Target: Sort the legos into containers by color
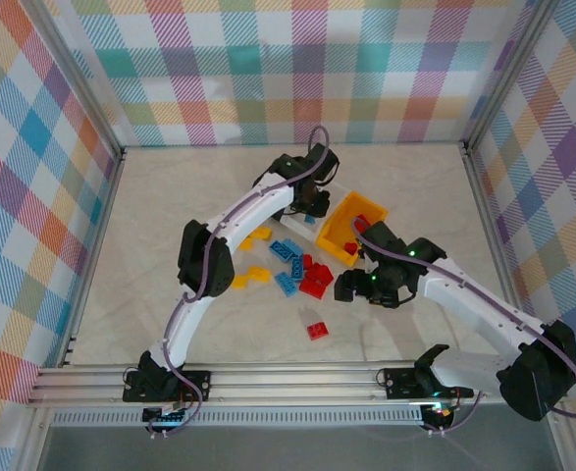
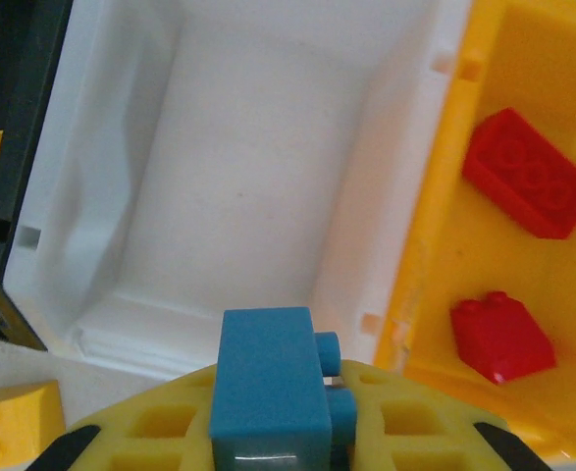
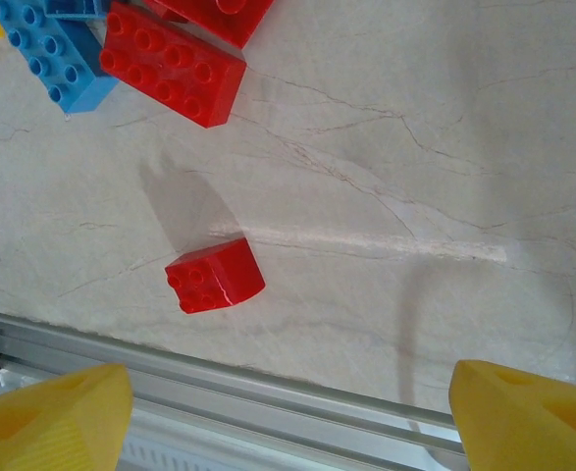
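Blue brick (image 2: pixel 268 378) clamped in left tool (image 2: pixel 274 432), poised at near rim of white bin (image 2: pixel 248 177) (blue's home, presumably); right tool (image 3: pixel 288 402) gapes empty, well away, above lone red brick (image 3: pixel 214 275).

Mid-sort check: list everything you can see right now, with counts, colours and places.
black bin: one, black, beside white bin.
white bin: one, white, middle of row.
yellow bin: one, yellow, other side.
binned bricks: three, two red in yellow bin, one yellow in black bin.
held brick: one, blue, at white bin's near wall.
lone brick: one, red, near front rail.
pile: several bricks, red, blue, yellow, table centre.
table: one, pale marble.
left gripper: shut on held brick.
right gripper: open, near lone brick.
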Robot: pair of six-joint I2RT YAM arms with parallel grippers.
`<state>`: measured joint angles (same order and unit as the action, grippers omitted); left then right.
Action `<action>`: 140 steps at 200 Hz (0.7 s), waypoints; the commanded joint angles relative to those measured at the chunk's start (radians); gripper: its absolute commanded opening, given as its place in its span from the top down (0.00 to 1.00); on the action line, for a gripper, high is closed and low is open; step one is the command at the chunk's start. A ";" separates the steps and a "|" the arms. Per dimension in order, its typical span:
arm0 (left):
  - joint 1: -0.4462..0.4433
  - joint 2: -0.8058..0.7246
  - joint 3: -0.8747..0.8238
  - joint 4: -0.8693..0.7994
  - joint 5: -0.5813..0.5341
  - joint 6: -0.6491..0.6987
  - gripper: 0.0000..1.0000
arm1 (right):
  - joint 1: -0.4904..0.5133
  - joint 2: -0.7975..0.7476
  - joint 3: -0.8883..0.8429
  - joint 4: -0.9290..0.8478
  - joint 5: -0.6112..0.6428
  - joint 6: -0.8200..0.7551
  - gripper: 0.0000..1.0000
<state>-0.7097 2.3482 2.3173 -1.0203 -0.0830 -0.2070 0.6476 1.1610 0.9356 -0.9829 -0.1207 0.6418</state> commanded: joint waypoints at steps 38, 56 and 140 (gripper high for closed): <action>0.009 0.090 0.088 -0.021 -0.058 0.020 0.73 | 0.004 -0.032 -0.011 -0.079 0.003 -0.052 0.15; 0.011 0.118 0.117 -0.037 -0.050 0.021 0.58 | 0.004 -0.035 -0.007 -0.089 0.008 -0.063 0.15; 0.014 -0.070 0.009 -0.068 -0.053 -0.033 0.50 | 0.048 0.017 -0.020 -0.047 -0.054 -0.094 0.18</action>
<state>-0.7033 2.4554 2.4149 -1.0512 -0.1242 -0.2123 0.6586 1.1458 0.9283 -1.0405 -0.1398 0.5819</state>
